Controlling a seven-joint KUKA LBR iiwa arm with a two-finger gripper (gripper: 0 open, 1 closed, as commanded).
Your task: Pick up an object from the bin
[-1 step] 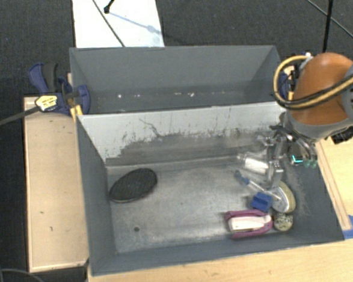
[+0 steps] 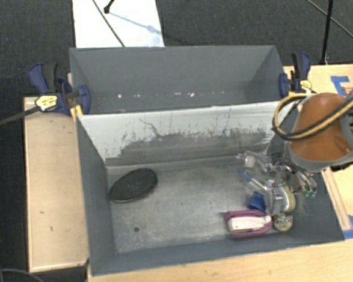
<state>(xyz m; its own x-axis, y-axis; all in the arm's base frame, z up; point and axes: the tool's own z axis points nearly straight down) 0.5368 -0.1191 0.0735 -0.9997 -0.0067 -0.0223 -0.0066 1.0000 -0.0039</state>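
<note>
My gripper hangs low over the front right part of the bin, its metal fingers pointing down. A small blue thing lies right beside the fingers on their left. Just in front of them a purple and white flat object rests on the bin floor near the front wall, and a small round greyish piece sits at its right end. Whether anything is between the fingers is hidden by the gripper's own body.
A dark oval disc lies at the left side of the bin floor, leaning toward the left wall. The arm with its orange cover and cables comes in over the right rim.
</note>
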